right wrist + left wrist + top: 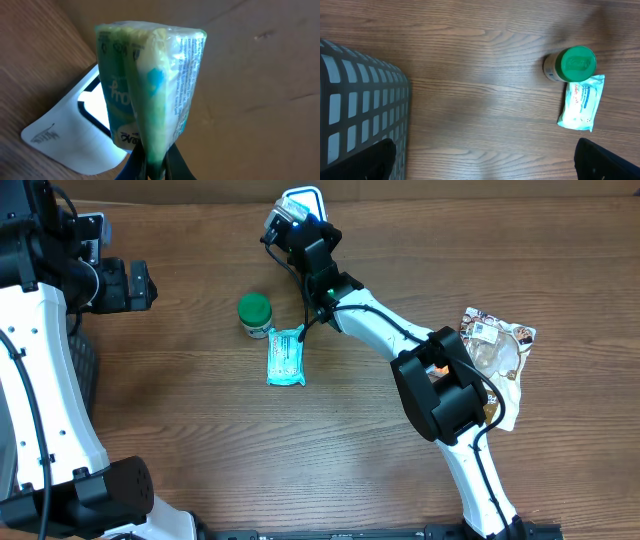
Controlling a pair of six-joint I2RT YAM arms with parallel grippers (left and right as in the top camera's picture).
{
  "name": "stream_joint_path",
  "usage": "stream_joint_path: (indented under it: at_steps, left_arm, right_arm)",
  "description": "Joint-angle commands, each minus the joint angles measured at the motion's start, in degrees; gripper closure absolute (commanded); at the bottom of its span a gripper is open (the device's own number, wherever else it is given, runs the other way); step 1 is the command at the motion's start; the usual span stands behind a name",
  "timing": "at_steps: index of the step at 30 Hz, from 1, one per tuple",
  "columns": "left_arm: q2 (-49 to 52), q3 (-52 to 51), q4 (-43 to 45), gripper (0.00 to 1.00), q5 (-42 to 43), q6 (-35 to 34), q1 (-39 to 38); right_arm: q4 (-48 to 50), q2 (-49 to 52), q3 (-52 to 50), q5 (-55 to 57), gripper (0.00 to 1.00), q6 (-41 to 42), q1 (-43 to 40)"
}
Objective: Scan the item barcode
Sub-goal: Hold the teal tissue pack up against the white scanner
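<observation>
Left gripper [128, 285] hangs wide open above the desk [200, 430], near a grey basket [360, 100]. Mid-desk, a green-lidded jar [255, 310] stands just beside a teal wipes pack [286, 356]. Right gripper [154, 167] is clamped on the green packet [150, 75], held upright over the white scanner [70, 132] at the far edge. A printed bag [497, 350] lies far right.

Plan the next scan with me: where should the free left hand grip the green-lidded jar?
Probably the lid of the green-lidded jar, from straight above: it stands upright, and the wipes pack crowds one side, so close across the clear sides.
</observation>
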Motion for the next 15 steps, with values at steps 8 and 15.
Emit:
stream_joint_path:
  at_steps: [8,15]
  left_arm:
    - [0.0,0.2,0.1,0.01,-0.2,1.1,0.3]
    - [0.0,0.2,0.1,0.00,-0.2,1.1,0.3]
  right_arm:
    - [-2.1,0.3,0.5,3.1,0.96,3.4,0.7]
    - [-14.0,-2.9,0.5,5.7,0.96,14.1,2.4]
